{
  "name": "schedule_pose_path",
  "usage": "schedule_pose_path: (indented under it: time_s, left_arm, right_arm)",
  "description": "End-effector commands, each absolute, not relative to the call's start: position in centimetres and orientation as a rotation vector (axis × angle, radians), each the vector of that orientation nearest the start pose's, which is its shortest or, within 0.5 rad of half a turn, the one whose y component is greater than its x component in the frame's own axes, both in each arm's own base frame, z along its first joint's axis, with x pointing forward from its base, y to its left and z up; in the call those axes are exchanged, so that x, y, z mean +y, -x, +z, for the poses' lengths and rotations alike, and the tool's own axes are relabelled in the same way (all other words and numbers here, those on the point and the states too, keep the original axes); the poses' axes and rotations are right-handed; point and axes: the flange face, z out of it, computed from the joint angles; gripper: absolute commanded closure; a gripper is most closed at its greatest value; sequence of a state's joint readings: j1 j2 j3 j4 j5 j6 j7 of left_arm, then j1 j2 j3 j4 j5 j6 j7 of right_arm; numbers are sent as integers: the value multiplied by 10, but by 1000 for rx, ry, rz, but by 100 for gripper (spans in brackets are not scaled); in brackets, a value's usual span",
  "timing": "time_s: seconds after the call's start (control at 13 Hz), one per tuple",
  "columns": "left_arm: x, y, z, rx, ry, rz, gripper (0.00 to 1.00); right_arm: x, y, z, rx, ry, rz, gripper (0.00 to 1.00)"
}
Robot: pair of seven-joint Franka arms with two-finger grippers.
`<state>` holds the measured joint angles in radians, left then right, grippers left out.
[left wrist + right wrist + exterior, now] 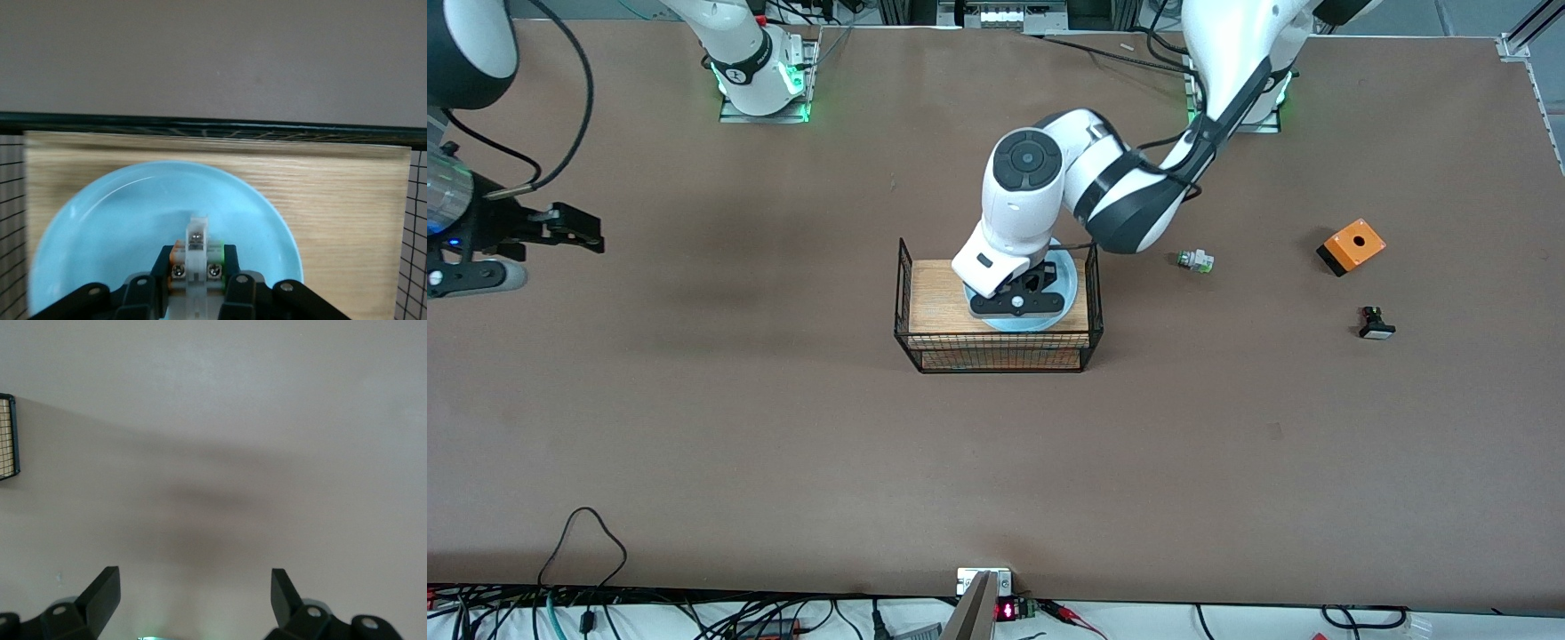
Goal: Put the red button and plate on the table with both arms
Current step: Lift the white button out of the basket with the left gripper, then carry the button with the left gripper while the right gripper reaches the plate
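Observation:
The light-blue plate point(1065, 277) lies on the wooden shelf point(935, 298) in its black wire frame, toward the left arm's end of it. My left gripper point(1016, 303) is over the plate and shut on the red button's white body point(196, 241). The left wrist view shows the gripper point(195, 268), the body's screws and its orange and green marks over the plate point(127, 213). The red cap is hidden. I cannot tell if the button touches the plate. My right gripper point(574, 227) waits open and empty over the bare table point(783, 444) at the right arm's end, as its wrist view point(193, 587) shows.
Toward the left arm's end lie a white piece with a green tip point(1194, 260), an orange box point(1352, 246) and a black-bodied white-capped button point(1376, 324). The shelf's wire rim point(213, 125) stands above the wood. A corner of the frame point(7, 437) shows in the right wrist view.

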<state>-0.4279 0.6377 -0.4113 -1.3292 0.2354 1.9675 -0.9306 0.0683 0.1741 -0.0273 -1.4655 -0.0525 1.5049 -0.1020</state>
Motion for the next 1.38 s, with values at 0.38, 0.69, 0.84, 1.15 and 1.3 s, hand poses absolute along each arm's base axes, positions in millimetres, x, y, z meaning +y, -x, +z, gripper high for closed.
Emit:
schedule_pose_path:
  time_s: [0.38, 0.69, 0.84, 1.15, 1.3]
  left_arm:
    - [-362, -566, 498, 9, 3088, 99, 76]
    - [-227, -600, 532, 248, 3105, 251, 76]
    - [-151, -616, 523, 296, 3097, 341, 76]
    - [-81, -643, 452, 223, 3003, 367, 76]
    - [-72, -648, 393, 228, 3001, 337, 78]
  right_arm:
    - [92, -588, 600, 407, 3145, 206, 0]
    - [140, -578, 600, 870, 3043, 226, 0]
    - [177, -569, 599, 957, 3029, 223, 0]
    - [220, -567, 590, 1239, 2883, 235, 0]
    - [234, -568, 589, 1401, 2799, 209, 0]
